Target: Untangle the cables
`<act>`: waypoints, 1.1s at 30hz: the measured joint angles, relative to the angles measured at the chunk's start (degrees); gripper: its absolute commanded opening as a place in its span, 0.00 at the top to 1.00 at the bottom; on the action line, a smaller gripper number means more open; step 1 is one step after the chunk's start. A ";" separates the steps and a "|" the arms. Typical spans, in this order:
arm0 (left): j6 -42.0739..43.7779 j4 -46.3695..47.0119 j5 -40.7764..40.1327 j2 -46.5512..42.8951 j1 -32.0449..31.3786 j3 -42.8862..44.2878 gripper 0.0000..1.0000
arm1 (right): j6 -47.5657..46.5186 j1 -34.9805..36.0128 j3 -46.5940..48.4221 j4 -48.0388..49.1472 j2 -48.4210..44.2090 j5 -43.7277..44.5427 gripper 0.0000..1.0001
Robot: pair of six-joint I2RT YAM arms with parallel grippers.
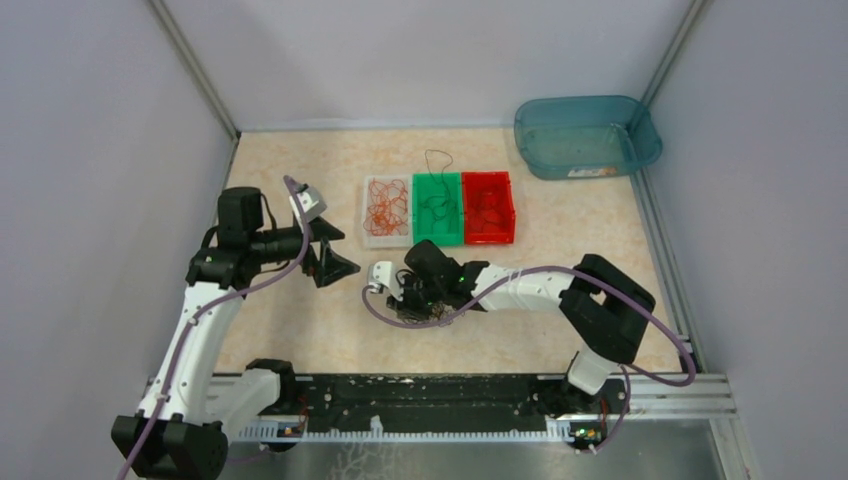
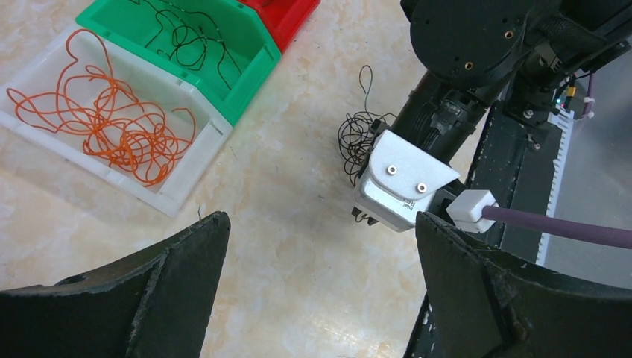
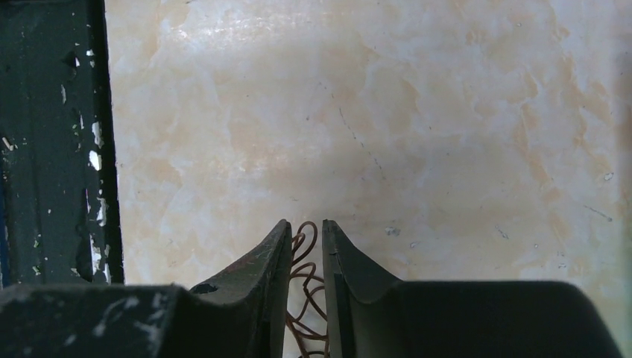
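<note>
Roughly midway, judging by the layout. Already sorted: orange cables (image 2: 112, 127) in white bin (image 2: 179, 198), loose but apart from the rest; dark cables (image 2: 186, 37) in green bin (image 2: 250, 89), with one loop (image 1: 437, 160) over the back rim onto desk (image 1: 310, 330). In red bin (image 1: 488, 207): faint loops at most, too thin to call. Left to do: small tangle (image 2: 358, 138) of dark and coppery-brown strands on the desk, on the near side of the bins, directly under right claw (image 3: 305, 224). Right claw down on that tangle, jaws drawn to a narrow slit with curly brown strands in the gap; cannot tell whether pinched or merely straddled. Left claw (image 2: 320, 216) released, spread wide, empty, hovering over bare desk to the left of the tangle, apart from it and touching nothing. Next, probably: lift one strand clear, split by colour, drop into matching bin; likely calls for the left claw to pin the clump. Risk: whole clump up at once instead of one strand. Teal tub (image 1: 587, 135) at far right corner, uninvolved, contents unclear.
</note>
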 measured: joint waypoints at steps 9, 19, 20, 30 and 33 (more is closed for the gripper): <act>-1.05 0.63 0.55 0.00 0.22 2.64 0.00 | -1.14 0.11 0.63 -3.56 0.09 0.13 0.69; -2.93 2.10 1.18 -0.07 0.33 4.17 0.00 | -0.02 0.66 0.26 -1.90 1.36 3.61 1.00; -2.99 2.10 1.27 -0.07 0.33 4.17 0.00 | 0.61 0.44 -0.17 -0.98 0.11 3.80 1.00; -1.16 2.03 5.42 -2.64 0.37 1.01 0.04 | 16.61 -6.10 -9.62 25.53 -21.27 1.33 1.00; -0.44 1.86 7.56 -2.97 0.26 -1.40 0.08 | 22.25 -6.05 -10.71 34.03 -21.53 0.66 1.00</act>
